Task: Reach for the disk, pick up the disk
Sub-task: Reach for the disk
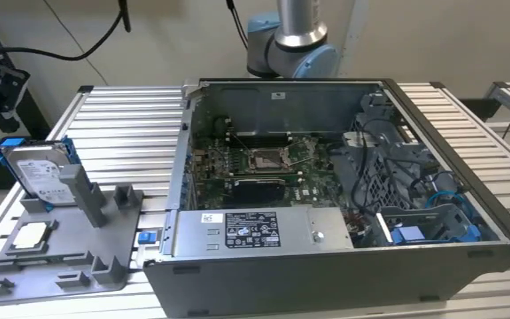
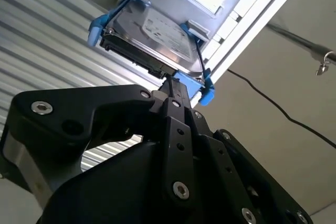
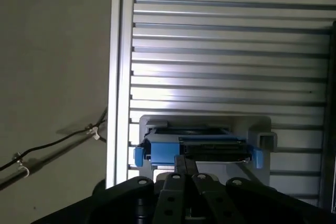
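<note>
The disk [image 1: 40, 174] is a silver-grey hard drive with a white label in a blue carrier. It stands tilted on edge at the back of a grey fixture [image 1: 60, 256], at the exterior view's left. My gripper [image 1: 5, 119] hangs just above and behind it, apart from it. In both wrist views the black fingers meet at a narrow tip with nothing between them. In the second wrist view the gripper [image 2: 169, 82] sits close to the disk's connector edge [image 2: 152, 35]. In the first wrist view the gripper [image 3: 185, 162] lines up with the disk's top edge [image 3: 202, 148].
An open computer case [image 1: 326, 166] takes up the middle of the slatted aluminium table [image 1: 122, 126]. On the fixture lies a small white-topped chip [image 1: 29, 234]. A small blue bracket [image 1: 146, 236] sits by the case. A black cable [image 3: 58, 142] runs over the floor beyond the table edge.
</note>
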`<state>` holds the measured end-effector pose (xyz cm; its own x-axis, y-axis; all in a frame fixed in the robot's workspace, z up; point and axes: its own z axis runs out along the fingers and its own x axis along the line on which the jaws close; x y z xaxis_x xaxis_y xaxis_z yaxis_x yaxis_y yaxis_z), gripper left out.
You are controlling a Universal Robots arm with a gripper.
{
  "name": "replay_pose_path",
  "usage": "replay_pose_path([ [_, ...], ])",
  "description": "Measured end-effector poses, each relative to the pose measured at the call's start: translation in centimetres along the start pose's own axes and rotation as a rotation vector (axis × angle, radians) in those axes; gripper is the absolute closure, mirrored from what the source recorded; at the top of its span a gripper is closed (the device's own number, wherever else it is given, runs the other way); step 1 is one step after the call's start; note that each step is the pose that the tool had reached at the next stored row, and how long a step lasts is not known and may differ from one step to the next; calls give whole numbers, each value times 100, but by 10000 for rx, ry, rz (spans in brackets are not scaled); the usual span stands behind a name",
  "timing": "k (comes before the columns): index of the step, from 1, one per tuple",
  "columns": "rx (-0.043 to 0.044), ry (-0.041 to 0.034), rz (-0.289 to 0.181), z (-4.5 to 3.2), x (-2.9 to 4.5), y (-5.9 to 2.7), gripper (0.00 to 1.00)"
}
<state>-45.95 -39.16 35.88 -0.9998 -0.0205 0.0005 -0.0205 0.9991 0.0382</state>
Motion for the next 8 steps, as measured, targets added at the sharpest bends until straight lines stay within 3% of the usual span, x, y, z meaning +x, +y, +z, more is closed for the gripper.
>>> replay_pose_path([
  [4,0,0,-7,1,88,-1,100],
  [8,1,1,-13,0,128,-2,100],
])
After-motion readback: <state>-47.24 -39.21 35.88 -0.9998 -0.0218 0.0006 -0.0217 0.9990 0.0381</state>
